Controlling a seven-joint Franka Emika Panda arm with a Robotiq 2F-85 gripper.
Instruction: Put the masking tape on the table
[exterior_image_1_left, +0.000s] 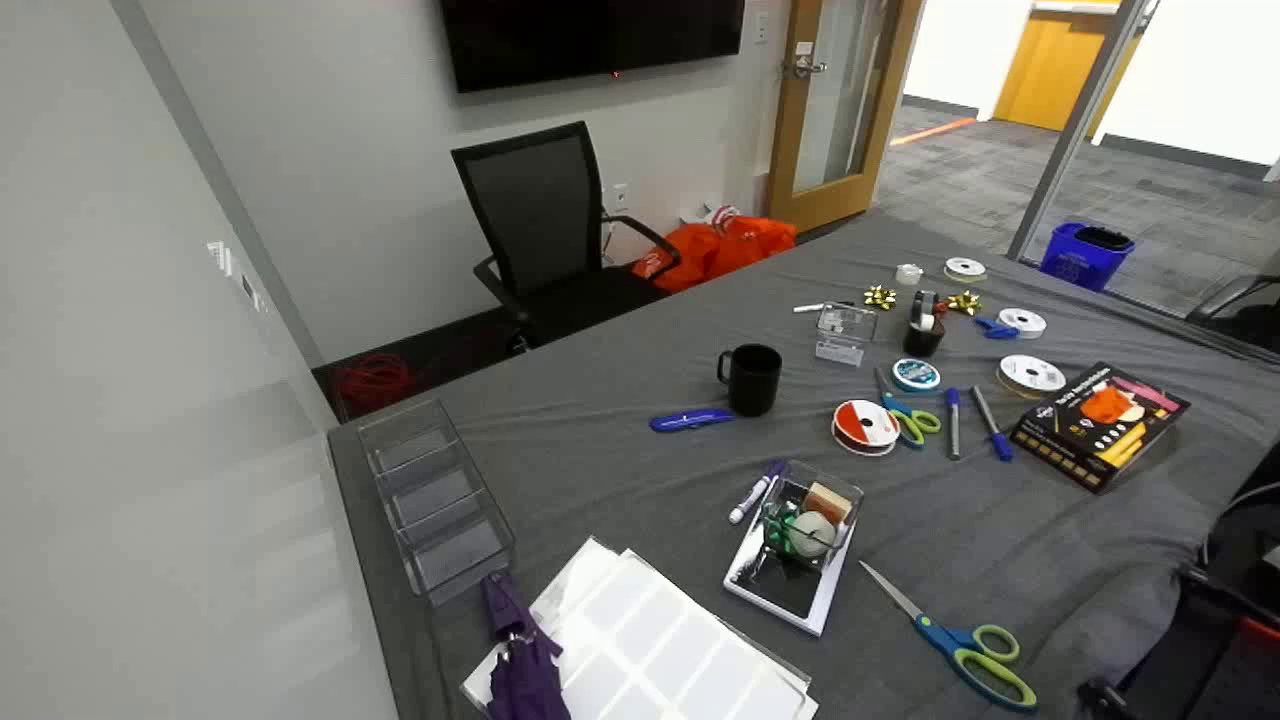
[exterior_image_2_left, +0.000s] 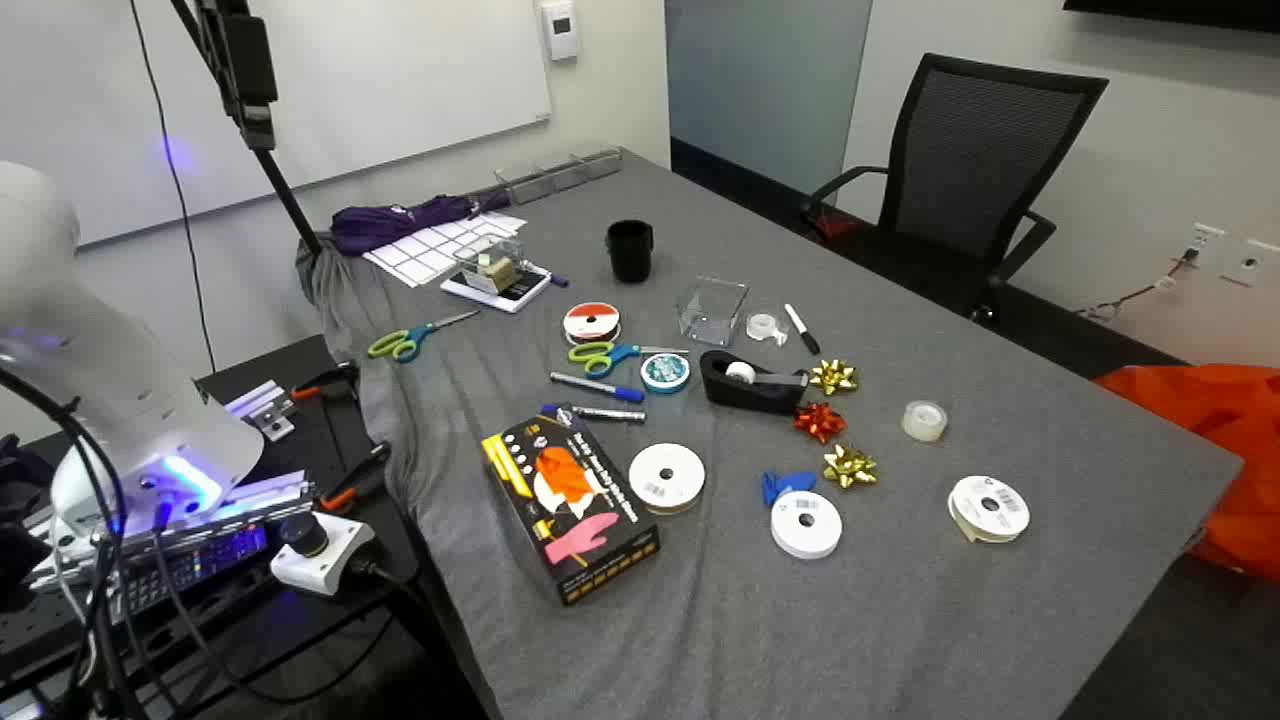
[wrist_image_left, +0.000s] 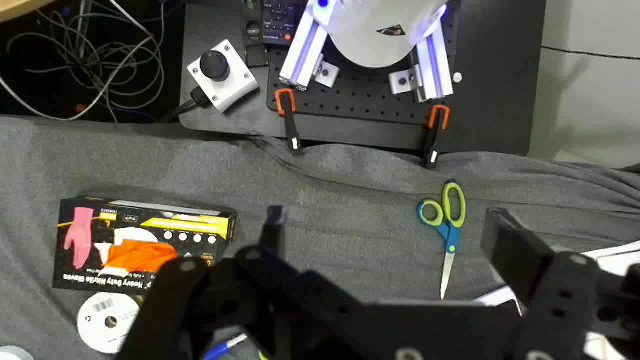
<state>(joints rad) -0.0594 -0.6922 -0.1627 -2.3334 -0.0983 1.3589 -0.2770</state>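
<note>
Table (exterior_image_2_left: 900, 620): draped in matte dk-grey cloth (wrist_image_left: 125, 160), rucked & creased nr the arm's base (exterior_image_2_left: 120, 400); sm. office goods strewn across it in both exterior views.
Glove carton (exterior_image_1_left: 1100, 425): blk printed cardboard, boxy, orange & pink gloves pictured.
Mug (exterior_image_1_left: 755, 378): plain blk cylinder w/ looped handle.
Bows (exterior_image_2_left: 820, 422): shiny, gold & red, loops bunched tight.
Spools (exterior_image_2_left: 690, 477): flat, round, white-faced, w/ centre holes.
Clear box (exterior_image_1_left: 842, 484): see-through, hard-edged; set on a white-rimmed blk slab (exterior_image_1_left: 775, 588).
Pale roll (exterior_image_1_left: 812, 534): matte, rounded; lodged in the box beside a green bow (exterior_image_1_left: 780, 525) & tan block (exterior_image_1_left: 830, 500); can't be ID'd for sure as the masking tape.
Claw (wrist_image_left: 387, 220): fingers blurred, parted wide, nothing gripped; held above the cloth, w/ scissors (wrist_image_left: 451, 232), blue & lime handled, seen below in the gap.
Roll vs. claw: set apart & lower, twd picture-right in wrist view, where the slab's edge is glimpsed past a finger; roll itself blocked or out of frame there.
</note>
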